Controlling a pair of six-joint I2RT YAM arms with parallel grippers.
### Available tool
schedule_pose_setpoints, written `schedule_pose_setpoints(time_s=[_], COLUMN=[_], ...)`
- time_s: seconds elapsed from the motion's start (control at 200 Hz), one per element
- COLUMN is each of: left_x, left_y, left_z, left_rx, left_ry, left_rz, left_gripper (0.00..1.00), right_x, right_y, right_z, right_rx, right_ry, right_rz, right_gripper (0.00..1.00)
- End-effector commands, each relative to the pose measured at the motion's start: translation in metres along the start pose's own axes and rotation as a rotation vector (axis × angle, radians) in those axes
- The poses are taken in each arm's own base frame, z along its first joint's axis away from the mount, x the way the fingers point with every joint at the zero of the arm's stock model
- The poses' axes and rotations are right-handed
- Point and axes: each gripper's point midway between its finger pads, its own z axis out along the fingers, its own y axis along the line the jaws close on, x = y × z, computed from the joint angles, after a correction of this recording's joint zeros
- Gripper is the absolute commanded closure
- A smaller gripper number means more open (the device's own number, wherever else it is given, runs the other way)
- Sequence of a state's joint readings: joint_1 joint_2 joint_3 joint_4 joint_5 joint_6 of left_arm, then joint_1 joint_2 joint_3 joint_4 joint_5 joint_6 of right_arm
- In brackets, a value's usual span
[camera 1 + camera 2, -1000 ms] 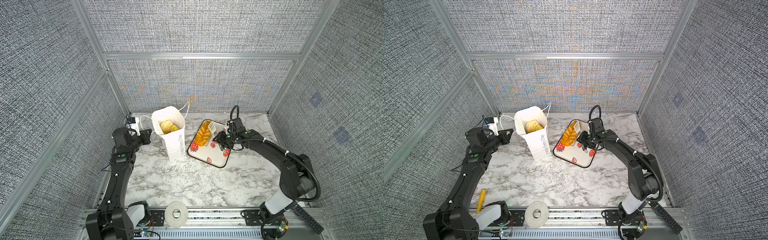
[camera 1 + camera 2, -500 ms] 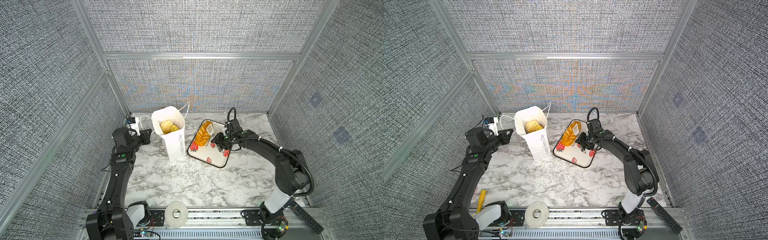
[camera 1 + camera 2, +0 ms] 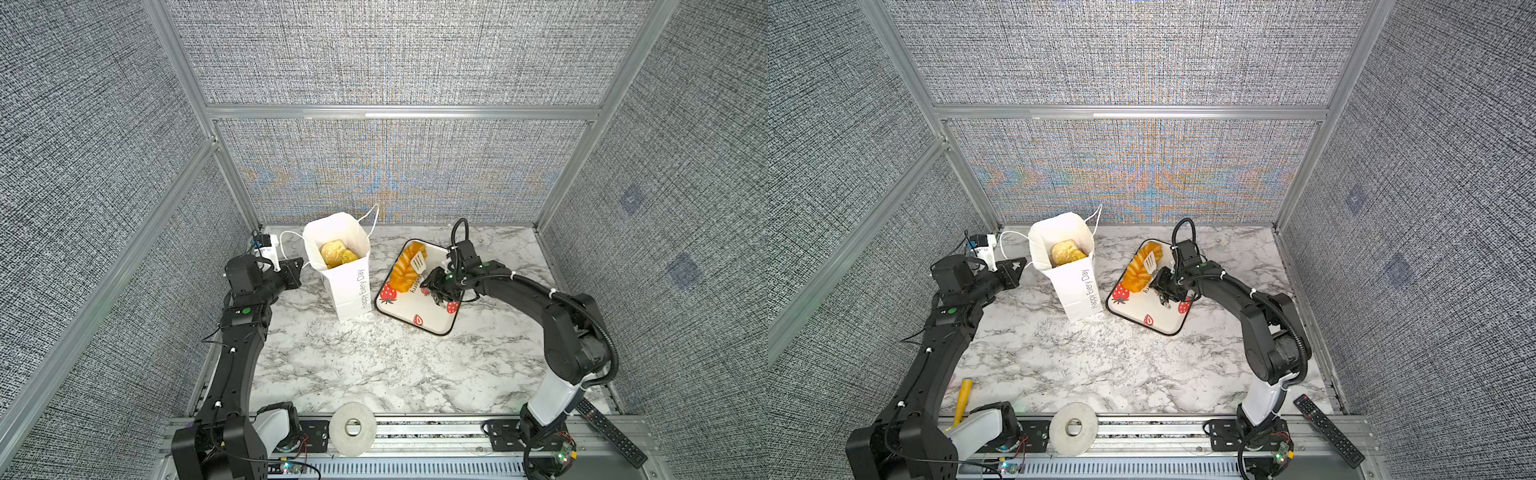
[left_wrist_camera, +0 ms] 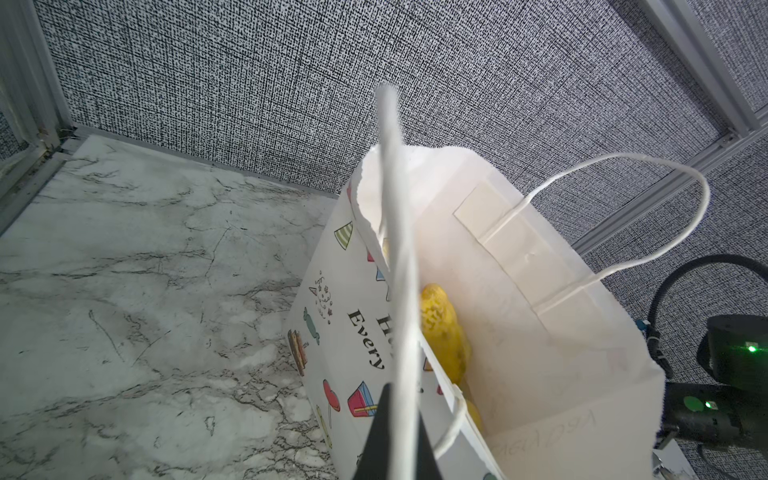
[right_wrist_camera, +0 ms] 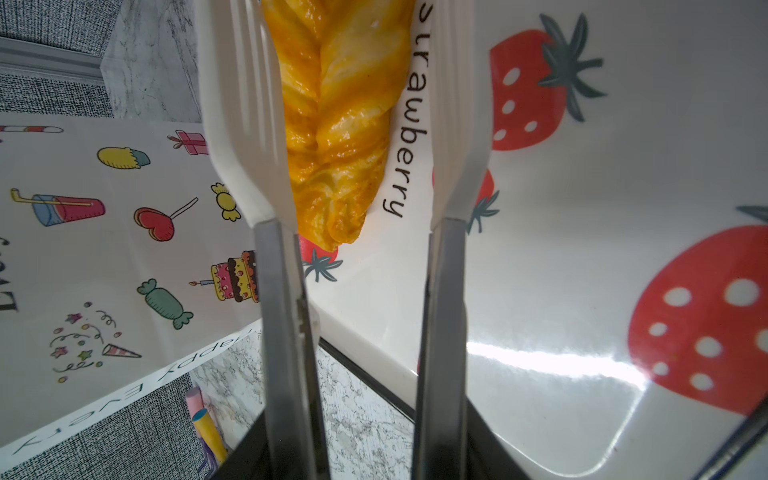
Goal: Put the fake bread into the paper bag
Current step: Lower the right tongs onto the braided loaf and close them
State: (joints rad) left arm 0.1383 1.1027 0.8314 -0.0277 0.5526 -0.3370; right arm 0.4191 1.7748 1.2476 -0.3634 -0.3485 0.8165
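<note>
The tall white paper bag (image 3: 348,286) carried grey lettering and bright party prints of cakes, sweets and hats. Its yellow-gold toy pastries (image 3: 337,253) looked pale. The glossy orange braided loaf (image 3: 404,268) was streaked white. The glossy white square tray (image 3: 405,307) bore red, green-leaved strawberries and a black rim. The steel tongs (image 5: 282,311) had white tips. The marble tabletop (image 3: 374,365) was white, veined grey.

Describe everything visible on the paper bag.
The paper bag is tall, white matte paper, standing upright and open on the marble table, just left of the strawberry tray in both top views. "Happy Every Day" runs down a narrow side; party cartoons cover a broad face. Of two thin white cord handles, one arches free, the other is pinched in the shut left tool. Golden fake bread lies inside.
</note>
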Motion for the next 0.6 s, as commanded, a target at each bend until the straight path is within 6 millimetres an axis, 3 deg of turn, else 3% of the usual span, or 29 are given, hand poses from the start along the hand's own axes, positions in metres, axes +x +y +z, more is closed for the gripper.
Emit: schedule_pose_setpoints(time_s=[0.0,0.595], left_x=[-0.004,-0.003], left_y=[-0.003,-0.002], left_z=[-0.001,-0.001], left_rx=[0.009,0.007], left_ry=[-0.009,-0.008], left_rz=[0.015,0.014], left_gripper=[1.0,1.0], right_x=[-0.005,-0.007], right_y=[0.008,0.01], right_z=[0.001,0.016], right_rx=[-0.034,-0.032], right_ry=[-0.014,0.004], right_rz=[0.0,0.0], right_gripper=[0.51,0.51])
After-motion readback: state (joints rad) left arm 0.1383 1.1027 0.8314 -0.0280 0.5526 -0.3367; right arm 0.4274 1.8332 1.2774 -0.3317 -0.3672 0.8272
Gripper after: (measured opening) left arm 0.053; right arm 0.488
